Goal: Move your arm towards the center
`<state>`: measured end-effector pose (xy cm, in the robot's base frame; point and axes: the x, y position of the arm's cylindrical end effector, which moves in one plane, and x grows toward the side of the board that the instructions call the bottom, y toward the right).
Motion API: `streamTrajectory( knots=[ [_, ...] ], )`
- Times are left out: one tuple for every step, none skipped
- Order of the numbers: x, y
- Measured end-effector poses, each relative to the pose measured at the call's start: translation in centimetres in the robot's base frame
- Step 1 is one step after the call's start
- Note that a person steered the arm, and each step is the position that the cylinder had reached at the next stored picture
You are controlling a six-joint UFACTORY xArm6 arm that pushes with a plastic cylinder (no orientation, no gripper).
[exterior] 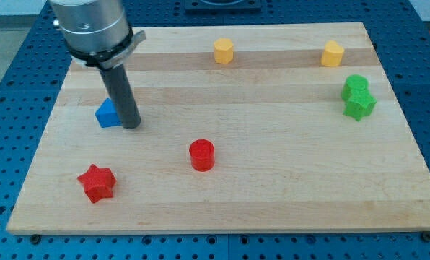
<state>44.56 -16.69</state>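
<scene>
Handless, my arm ends in my tip [130, 126], holding nothing, touching the blue block [107, 114] at the worktop's [273, 195] left (well off centre). Nearest the centre I see the red cylinder [201, 154].

my tip [130, 126] touching blue block [107, 114], red cylinder [201, 155] near the centre, open board [273, 115] between

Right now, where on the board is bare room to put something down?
Bare: the middle, between the red cylinder, yellow blocks and green blocks; also the bottom right. Crowded: the left, where my tip touches the blue block, above the red star.
</scene>
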Motion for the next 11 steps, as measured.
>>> streamTrajectory(
  knots=[
    [-0.5, -2.2],
    [-0.7, -2.8],
    [-0.3, -1.6],
    [1.5, 2.5],
    [1.6, 3.7],
    [1.6, 3.7],
    [1.6, 3.7],
    [1.6, 3.7],
    [0.8, 5.5],
    [0.5, 11.8],
    [0.5, 13.1]
  ],
)
